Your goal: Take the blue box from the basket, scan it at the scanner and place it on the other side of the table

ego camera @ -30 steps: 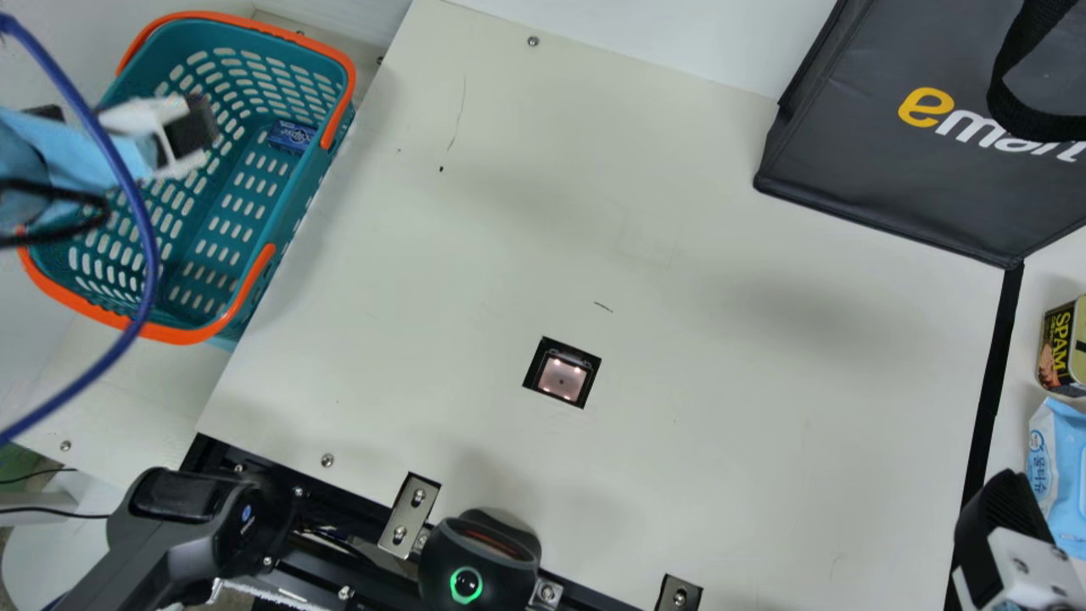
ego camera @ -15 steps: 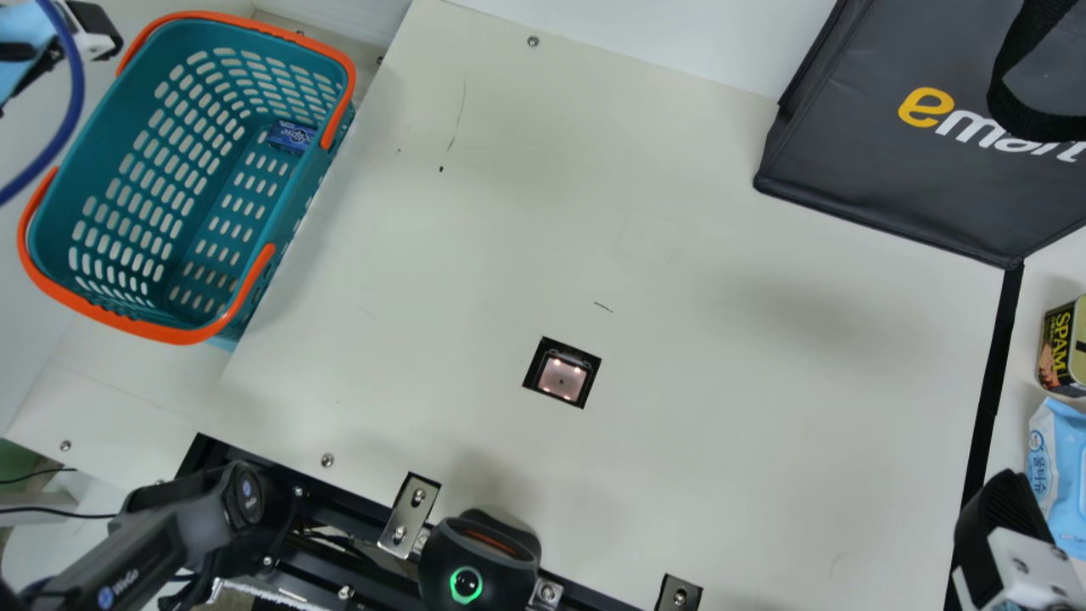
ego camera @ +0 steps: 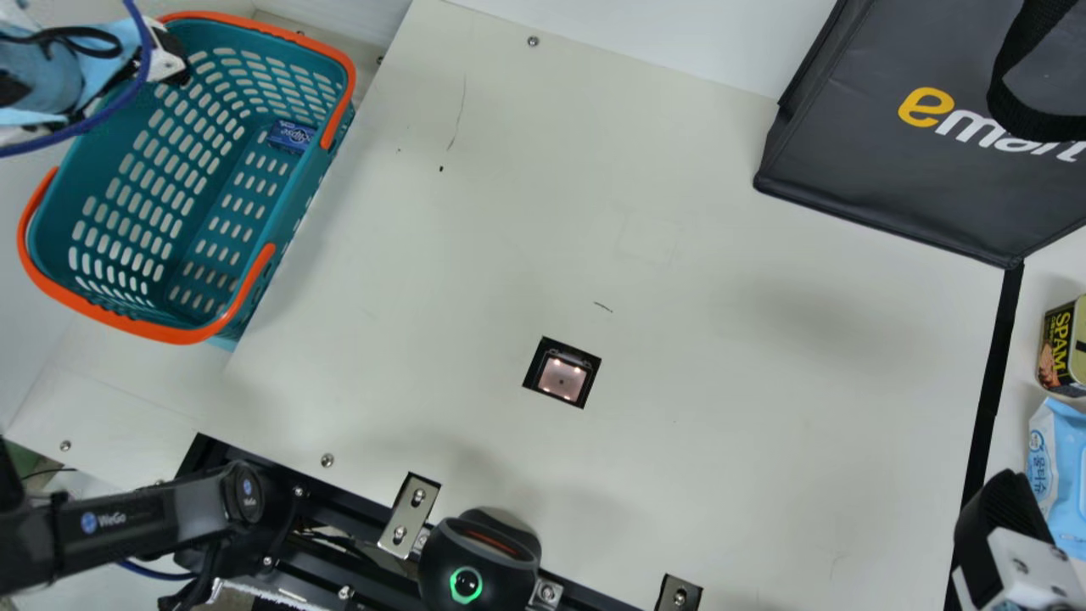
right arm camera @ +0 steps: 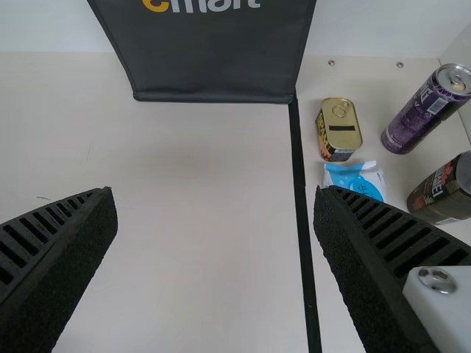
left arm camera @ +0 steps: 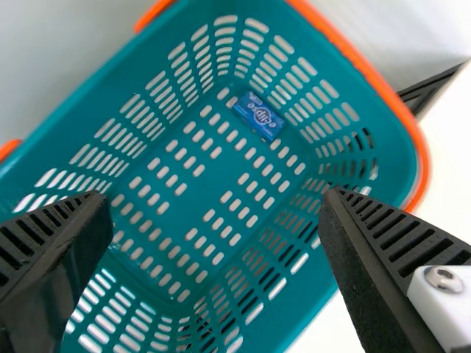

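In the main view my left gripper (ego camera: 170,58) is over the far left rim of the teal basket (ego camera: 191,330). The small blue box (ego camera: 291,136) lies on the basket floor against its far end. Seen from the left wrist, the blue box (left arm camera: 259,116) is below and ahead of my left gripper (left arm camera: 217,202), whose fingers stand wide open. The scanner (ego camera: 562,378) is a lit square window set in the table (ego camera: 721,475). My right gripper (ego camera: 997,518) is at the main view's lower right; in its wrist view the right gripper (right arm camera: 213,198) is open above the table.
A dark shopping bag (ego camera: 925,170) stands at the far right. Beyond the black tape line (ego camera: 988,407) are a yellow-topped can (ego camera: 1060,348), a blue wipes pack (ego camera: 1065,475), a purple can (right arm camera: 423,114) and a dark container (right arm camera: 441,193). A black device (ego camera: 479,564) sits at the near edge.
The left arm first swung outward, clear of the basket, and has since come back in over its far left rim. The blue box and the right arm have not moved.
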Controlling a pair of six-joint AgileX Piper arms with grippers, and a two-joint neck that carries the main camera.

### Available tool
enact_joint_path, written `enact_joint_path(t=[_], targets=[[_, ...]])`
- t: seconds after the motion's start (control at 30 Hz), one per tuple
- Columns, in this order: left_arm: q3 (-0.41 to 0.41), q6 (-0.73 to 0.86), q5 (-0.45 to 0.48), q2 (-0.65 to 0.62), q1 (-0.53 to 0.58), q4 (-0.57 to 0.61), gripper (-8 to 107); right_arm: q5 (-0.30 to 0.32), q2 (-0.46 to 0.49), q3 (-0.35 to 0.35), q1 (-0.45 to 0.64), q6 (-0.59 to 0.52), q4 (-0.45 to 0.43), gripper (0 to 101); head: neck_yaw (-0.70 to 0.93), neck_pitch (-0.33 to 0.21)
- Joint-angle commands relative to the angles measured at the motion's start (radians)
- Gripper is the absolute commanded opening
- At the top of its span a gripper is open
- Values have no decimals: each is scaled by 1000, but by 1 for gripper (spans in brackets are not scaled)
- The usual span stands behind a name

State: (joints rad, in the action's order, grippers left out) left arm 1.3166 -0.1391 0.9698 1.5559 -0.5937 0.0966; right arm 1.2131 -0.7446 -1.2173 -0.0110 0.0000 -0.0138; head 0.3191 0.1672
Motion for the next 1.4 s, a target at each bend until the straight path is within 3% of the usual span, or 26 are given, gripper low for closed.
enact_joint_path(t=[0.0, 0.4, 0.9, 1.37], targets=[[-11, -8, -30, 48, 7, -6, 90, 0, 0, 0, 0, 0, 0, 95, 2, -29], [-68, -23, -149, 210, 36, -31, 90, 0, 0, 0, 0, 0, 0, 95, 2, -29], [-120, -1, -265, 301, 41, -15, 90, 0, 0, 0, 0, 0, 0, 95, 2, -29], [-193, -170, -457, 404, 83, -13, 90, 0, 0, 0, 0, 0, 0, 95, 2, -29]])
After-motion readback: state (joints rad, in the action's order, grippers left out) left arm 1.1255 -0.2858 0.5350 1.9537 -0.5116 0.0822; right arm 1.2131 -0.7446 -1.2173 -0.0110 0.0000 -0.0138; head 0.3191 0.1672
